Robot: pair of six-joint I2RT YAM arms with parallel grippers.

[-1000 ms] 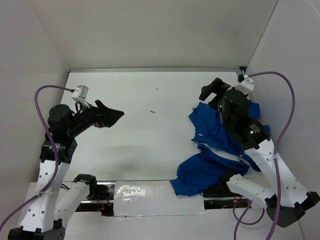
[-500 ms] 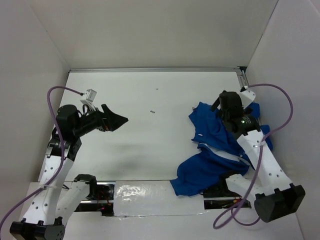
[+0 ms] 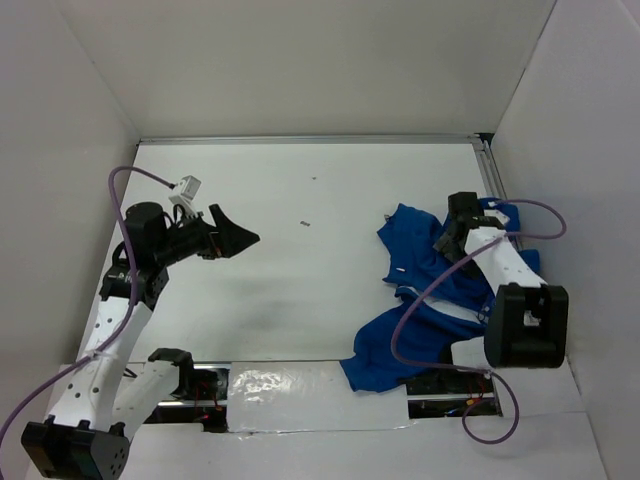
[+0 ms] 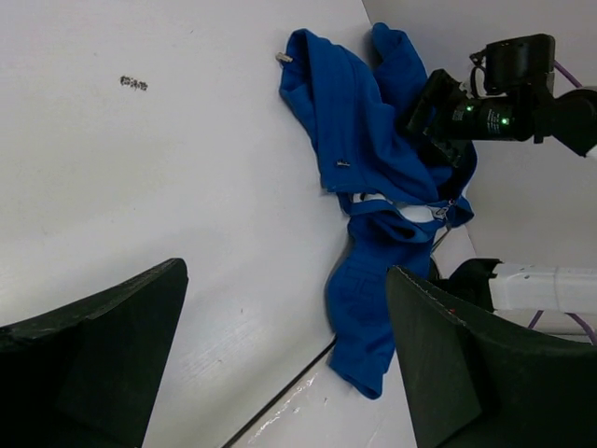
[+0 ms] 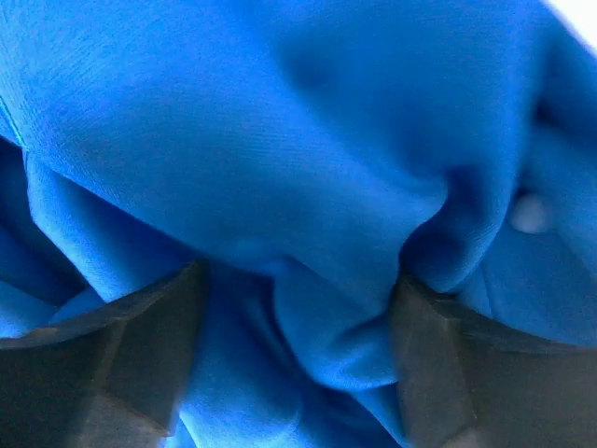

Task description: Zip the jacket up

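Tape (image 3: 285, 385), shiny and wrinkled, runs along the near edge of the table (image 3: 300, 300) between the two arm bases, and the lowest fold of the jacket (image 3: 415, 255) reaches down almost onto it. The jacket lies in a crumpled heap on the right side of the table, close to the right wall (image 3: 580, 150), with a strip of white lining (image 3: 445, 303) showing across its middle. Its front is neither spread nor lined up, and I cannot tell where the zipper's two halves or its pull are. Zipping has by all signs not begun; the garment would first need flattening, the zipper ends finding and joining, then the pull drawn up. The right gripper (image 3: 458, 215) is pressed down into the far part of the heap; in its wrist view the fingers stand apart with a ridge of blue cloth bulging between them, not pinched, so it grips nothing firmly as far as I can see. Well apart on the left, the left gripper (image 3: 235, 237) hangs above bare table, spread wide and empty, pointed toward the jacket. Farther out, a few small dark specks (image 3: 305, 224) lie on the surface.
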